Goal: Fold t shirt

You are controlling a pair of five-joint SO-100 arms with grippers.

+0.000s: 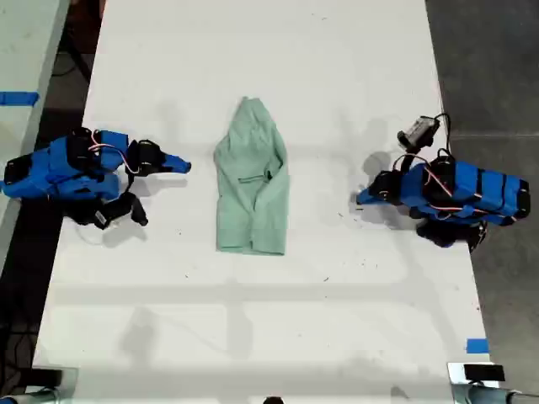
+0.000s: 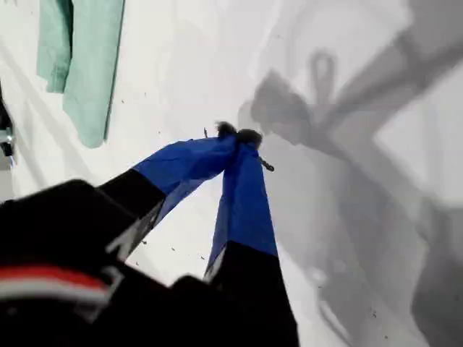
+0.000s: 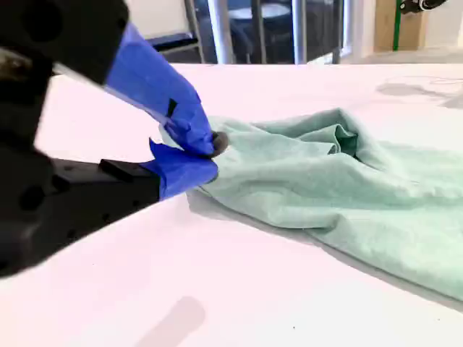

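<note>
My first gripper's fingers were pressed together on nothing, tips at the bare tabletop, apart from the t shirt. My second gripper's fingers stood nearly together at the shirt's edge; whether they pinched cloth I could not tell. The shirt lay bunched mid-tabletop between the arms; folding well probably called for gripping only the top layer and drawing it across evenly.

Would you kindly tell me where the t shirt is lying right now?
The t shirt lies lengthwise near the middle of the white table in the exterior view, between the two blue arms and touching neither.
</note>
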